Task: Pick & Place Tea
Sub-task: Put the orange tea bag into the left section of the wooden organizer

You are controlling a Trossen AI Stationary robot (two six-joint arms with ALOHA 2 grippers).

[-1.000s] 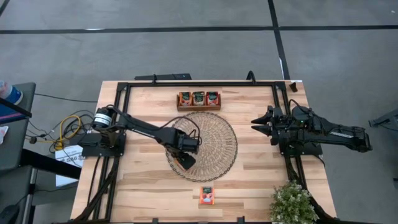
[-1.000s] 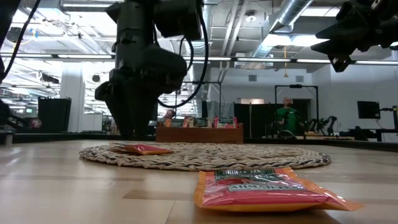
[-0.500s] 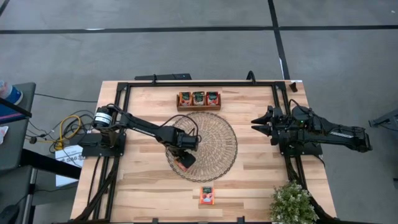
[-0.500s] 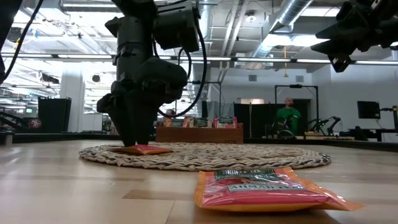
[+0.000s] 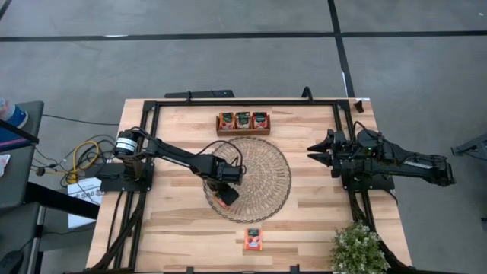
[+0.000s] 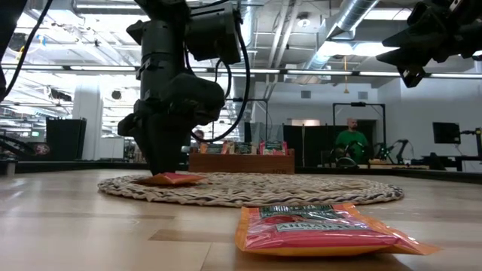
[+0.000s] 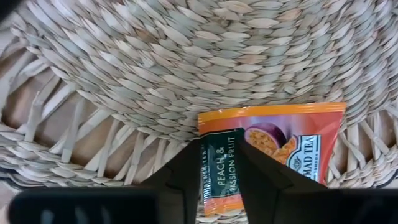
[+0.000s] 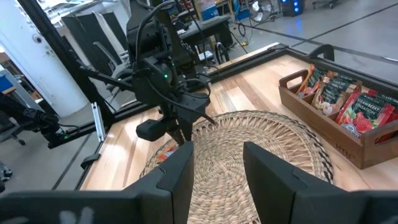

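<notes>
A red-orange tea sachet point(image 7: 280, 140) lies on the near-left part of the round woven mat point(image 5: 262, 164). My left gripper point(image 7: 219, 143) points down onto the sachet and is closing on it; the low view shows the gripper point(image 6: 162, 169) standing on the mat. My right gripper point(image 5: 313, 152) hangs open above the table's right side, with nothing between its fingers point(image 8: 180, 168). A second tea sachet point(image 6: 316, 229) lies flat on the wood near the front edge. More sachets stand upright in the wooden tray point(image 5: 243, 122) at the far side. My left gripper has the sachet's dark green band point(image 7: 219, 165), at one end of the sachet, between its two fingers point(image 7: 186, 177). The fingers come from above, pointing down. The sachet lies flat on the mat.
A small green plant point(image 5: 358, 247) stands at the near right corner. Black rails point(image 5: 148, 152) run along the table's left, right and far sides. Bare wood shows between the mat and the front edge, around the loose sachet point(image 5: 253, 239).
My left gripper's fingers are closing in from a wide gap onto the sachet on the mat. The sachet lies where it was. My right arm has kept still.
</notes>
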